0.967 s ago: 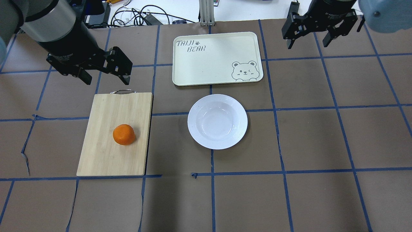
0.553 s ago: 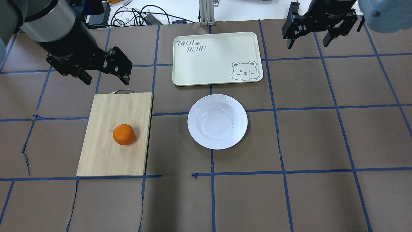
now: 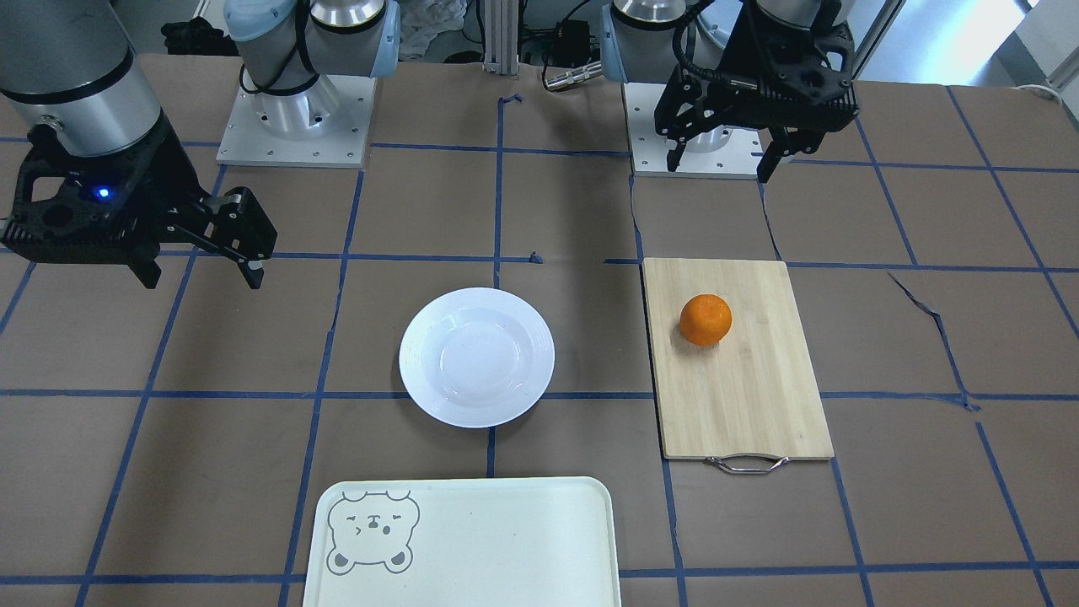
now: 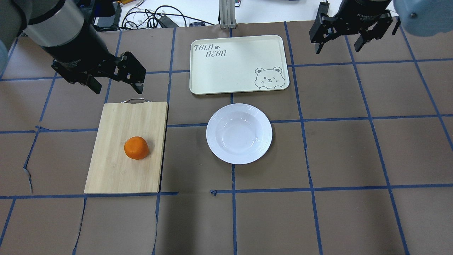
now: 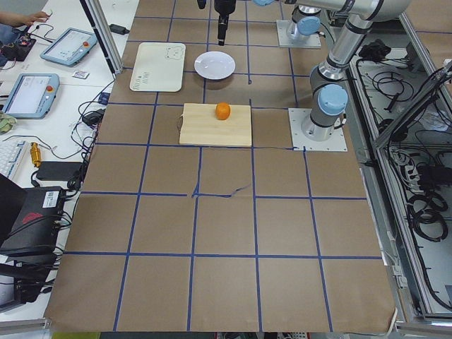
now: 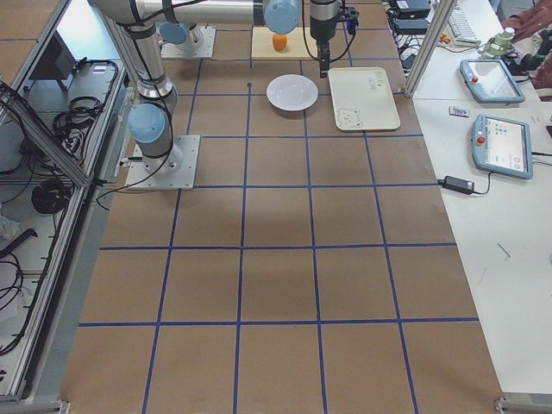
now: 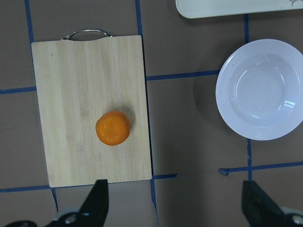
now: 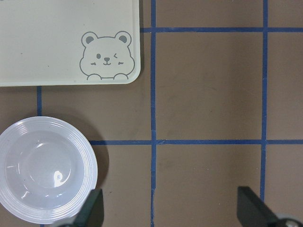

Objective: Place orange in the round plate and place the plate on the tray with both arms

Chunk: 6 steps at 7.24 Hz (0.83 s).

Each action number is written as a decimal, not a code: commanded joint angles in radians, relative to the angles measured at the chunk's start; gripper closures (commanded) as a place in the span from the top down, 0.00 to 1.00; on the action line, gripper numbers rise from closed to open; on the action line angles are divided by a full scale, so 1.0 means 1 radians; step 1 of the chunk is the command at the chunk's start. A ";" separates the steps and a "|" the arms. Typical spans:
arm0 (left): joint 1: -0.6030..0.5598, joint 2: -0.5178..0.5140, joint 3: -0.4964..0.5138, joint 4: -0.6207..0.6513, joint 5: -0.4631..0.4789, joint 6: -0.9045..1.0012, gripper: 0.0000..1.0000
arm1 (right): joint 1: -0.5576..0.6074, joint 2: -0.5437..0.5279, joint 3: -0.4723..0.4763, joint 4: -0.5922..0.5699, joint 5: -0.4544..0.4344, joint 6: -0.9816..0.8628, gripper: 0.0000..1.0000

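Observation:
The orange (image 4: 136, 148) (image 3: 705, 319) (image 7: 113, 128) rests on a wooden cutting board (image 4: 106, 166). To its right on the table lies the empty white round plate (image 4: 239, 134) (image 3: 477, 357) (image 8: 45, 170). Beyond the plate lies the cream tray (image 4: 233, 67) (image 3: 506, 548) with a bear drawing. My left gripper (image 4: 115, 83) (image 3: 721, 164) hangs open high above the board's edge nearest the plate, holding nothing. My right gripper (image 4: 339, 44) (image 3: 202, 274) hangs open high at the far right, to the right of the tray, also holding nothing.
Brown paper with blue tape lines covers the table (image 4: 354, 141). The board's metal handle (image 4: 135, 101) points away from the robot. Cables (image 4: 152, 17) and a metal post (image 4: 226, 14) lie beyond the far edge. Tablets (image 6: 500, 142) sit on a side bench.
Both grippers have barely shifted. The orange, plate and tray lie where they were.

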 commanded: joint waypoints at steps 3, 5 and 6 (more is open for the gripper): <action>0.107 -0.117 -0.147 0.059 0.012 -0.025 1.00 | 0.000 0.000 0.000 0.000 0.000 0.000 1.00; 0.136 -0.184 -0.268 0.238 0.011 -0.024 1.00 | 0.000 0.000 0.000 0.000 0.001 0.000 1.00; 0.136 -0.231 -0.315 0.340 0.012 -0.016 1.00 | 0.000 0.000 0.000 0.000 0.000 0.000 1.00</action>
